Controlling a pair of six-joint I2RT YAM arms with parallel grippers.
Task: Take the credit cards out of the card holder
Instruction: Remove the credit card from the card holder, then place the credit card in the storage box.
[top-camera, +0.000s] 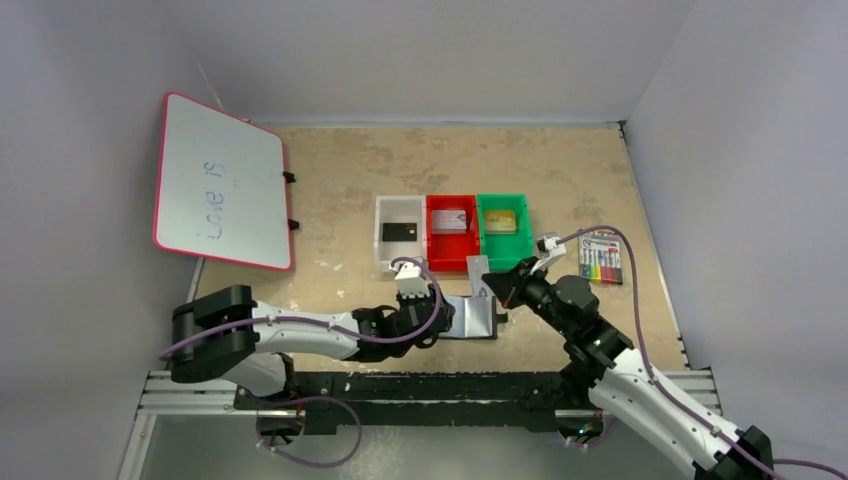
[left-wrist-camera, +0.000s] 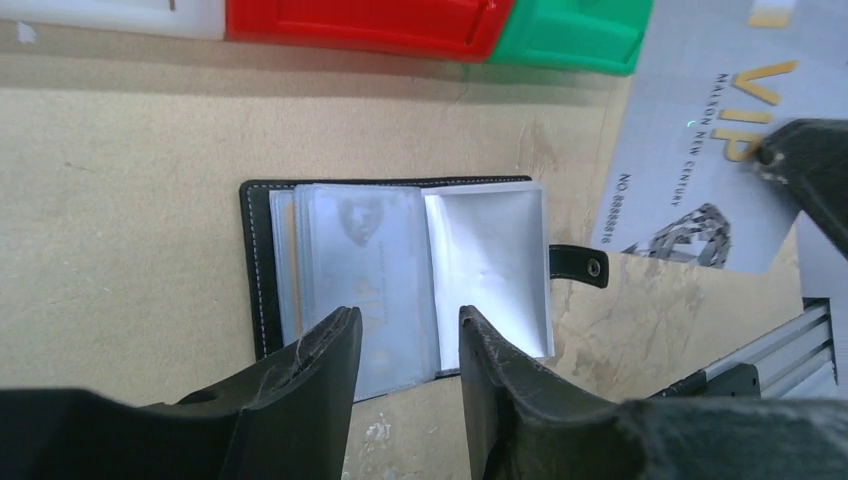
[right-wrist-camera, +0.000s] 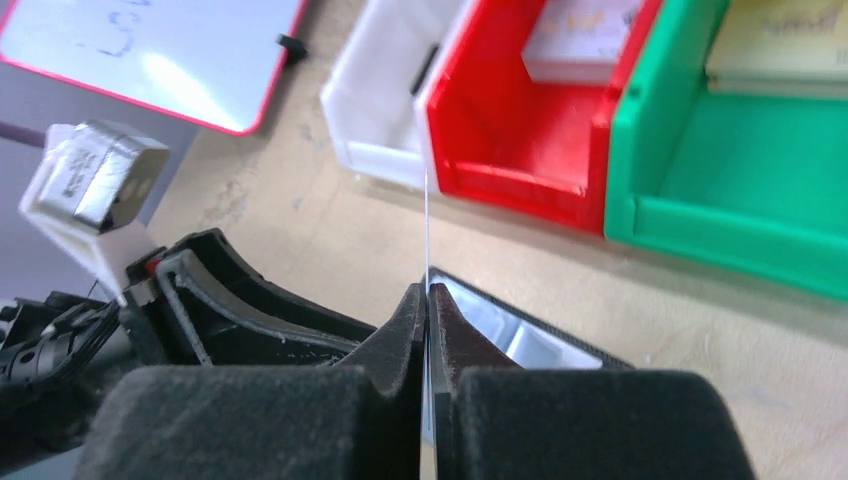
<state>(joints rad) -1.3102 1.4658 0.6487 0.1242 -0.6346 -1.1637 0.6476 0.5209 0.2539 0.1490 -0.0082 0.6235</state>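
Note:
The card holder (left-wrist-camera: 490, 250) lies open on the table, its grey-blue sleeves up and its strap tab (left-wrist-camera: 580, 265) pointing right. My left gripper (left-wrist-camera: 405, 315) hangs open over its near edge with nothing between the fingers. My right gripper (right-wrist-camera: 427, 290) is shut on a silver-grey credit card (left-wrist-camera: 690, 150) marked VIP, held up off the table to the right of the holder; in the right wrist view it shows edge-on (right-wrist-camera: 427, 225). A black card (top-camera: 400, 232) lies in the white bin, a silver one (top-camera: 450, 220) in the red bin, a gold-tan one (top-camera: 502, 222) in the green bin.
The white bin (top-camera: 384, 250), red bin (top-camera: 452, 258) and green bin (top-camera: 505, 255) stand in a row just beyond the holder (top-camera: 470, 318). A pack of coloured markers (top-camera: 601, 258) lies to the right. A red-framed whiteboard (top-camera: 220, 195) leans at the left wall.

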